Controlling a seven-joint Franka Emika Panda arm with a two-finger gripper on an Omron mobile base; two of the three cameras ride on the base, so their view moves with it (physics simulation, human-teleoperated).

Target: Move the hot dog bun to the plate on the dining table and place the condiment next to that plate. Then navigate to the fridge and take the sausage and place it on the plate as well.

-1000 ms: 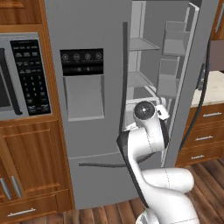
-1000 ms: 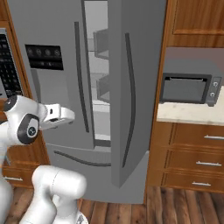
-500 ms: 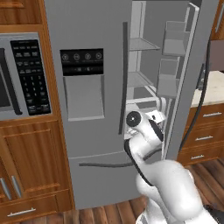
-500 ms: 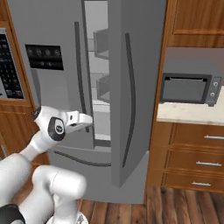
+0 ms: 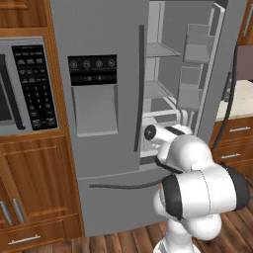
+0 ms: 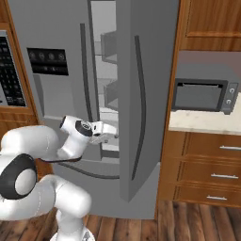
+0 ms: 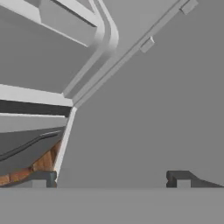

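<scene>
Meanwhile, the gripper, fingers spread wide and empty, reaches into the open fridge, where the sausage, not visible, is probably soft, light and slippery, best pinched mid-length.

arm swung forward, tool — seemingly — nearer open fridge

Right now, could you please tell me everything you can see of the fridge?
The fridge is a tall grey French-door unit, metal-looking, set between wooden cabinets. Its left door is shut and carries a dark control panel above a recessed dispenser. The right door stands open, with bins on its inner side. Inside are pale shelves. A long curved handle crosses the shut bottom drawer. Nothing visibly touches it.
</scene>
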